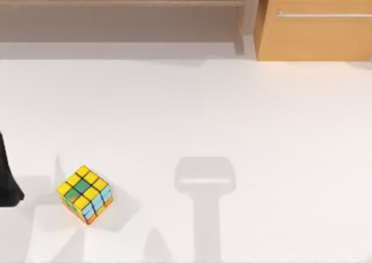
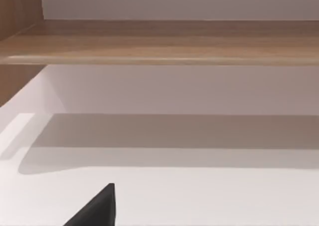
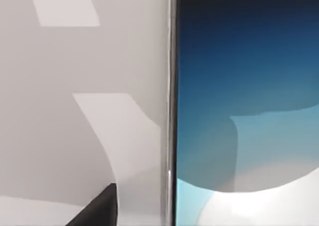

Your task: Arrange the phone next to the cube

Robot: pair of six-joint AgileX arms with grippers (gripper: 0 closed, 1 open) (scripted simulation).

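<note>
The cube [image 1: 85, 194] sits on the white table near the front left, with yellow and green squares on top and light blue and orange sides. At the table's left edge, a short way left of the cube, is the dark shape of my left arm [image 1: 7, 182]. A black part of my left gripper [image 2: 97, 211] hangs over bare table. The phone [image 3: 249, 111] is very close in the right wrist view, its screen fading from dark blue to pale and its thin edge running straight up the picture. A black part of my right gripper [image 3: 97, 208] lies beside that edge.
A wooden shelf [image 1: 122, 2] runs along the back of the table, with a wooden cabinet [image 1: 317, 25] at the back right. White table surface [image 1: 261, 118] stretches across the middle and right. A grey shadow [image 1: 204, 179] falls on the table right of the cube.
</note>
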